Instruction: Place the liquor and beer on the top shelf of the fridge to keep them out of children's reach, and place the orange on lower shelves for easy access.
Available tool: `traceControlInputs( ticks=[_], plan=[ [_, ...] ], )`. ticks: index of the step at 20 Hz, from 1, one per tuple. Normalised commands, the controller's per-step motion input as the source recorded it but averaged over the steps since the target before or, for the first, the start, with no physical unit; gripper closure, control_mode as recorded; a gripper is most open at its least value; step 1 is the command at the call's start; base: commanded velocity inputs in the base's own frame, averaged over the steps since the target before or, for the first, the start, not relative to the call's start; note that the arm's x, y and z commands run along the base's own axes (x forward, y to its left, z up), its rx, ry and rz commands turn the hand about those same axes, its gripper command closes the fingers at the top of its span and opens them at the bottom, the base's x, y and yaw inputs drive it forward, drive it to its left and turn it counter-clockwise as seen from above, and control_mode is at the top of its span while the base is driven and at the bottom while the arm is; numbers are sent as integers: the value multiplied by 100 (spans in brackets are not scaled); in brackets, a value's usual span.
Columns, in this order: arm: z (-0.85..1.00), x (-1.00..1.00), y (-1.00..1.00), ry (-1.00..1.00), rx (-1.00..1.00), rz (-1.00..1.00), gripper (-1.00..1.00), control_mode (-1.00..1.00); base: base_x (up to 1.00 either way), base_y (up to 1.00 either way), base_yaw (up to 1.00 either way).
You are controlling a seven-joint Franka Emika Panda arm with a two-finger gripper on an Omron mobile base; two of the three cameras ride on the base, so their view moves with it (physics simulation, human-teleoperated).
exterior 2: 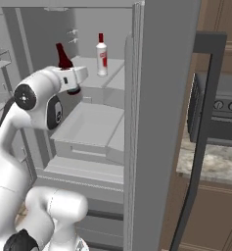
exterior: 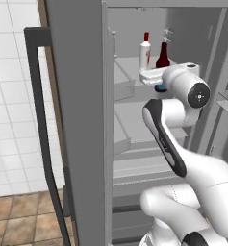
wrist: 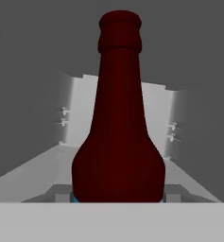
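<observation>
Inside the open fridge (exterior: pixel 77 120), the liquor (exterior: pixel 145 53) (exterior 2: pixel 102 56) stands upright on the top shelf (exterior: pixel 130 65) (exterior 2: pixel 115 66), a white bottle with a red cap. Just beside it is the beer (exterior: pixel 163 55) (exterior 2: pixel 63 56), a dark maroon bottle held upright in front of the same shelf. My gripper (exterior: pixel 159 85) (exterior 2: pixel 73 87) is shut on the beer's lower body. Through the hand camera, the beer (wrist: pixel 118 142) rises right in front of my gripper (wrist: pixel 118 196), with the fridge's back wall behind it. The orange is out of view.
The thick grey fridge door (exterior 2: pixel 156 122) with its dark handle (exterior 2: pixel 200 147) stands close beside the arm. Lower shelves (exterior 2: pixel 93 120) and grey bins (exterior: pixel 122 89) lie under the top shelf. A stove (exterior 2: pixel 220 112) and stone counter (exterior 2: pixel 210 162) sit beyond the door.
</observation>
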Motion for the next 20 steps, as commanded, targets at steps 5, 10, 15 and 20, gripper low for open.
traceControlInputs(
  ticks=[5, 10, 15, 20],
  plan=[
    [10, 12, 23, 16, 0, 0, 100, -100, 0, 0, 0],
    [9, 21, 11, 13, 1, 1, 100, -100, 0, 0, 0],
    [0, 30, -1, 2, 11, 13, 100, -100, 0, 0, 0],
    [0, 27, -2, 0, 12, 19, 100, -100, 0, 0, 0]
  ],
)
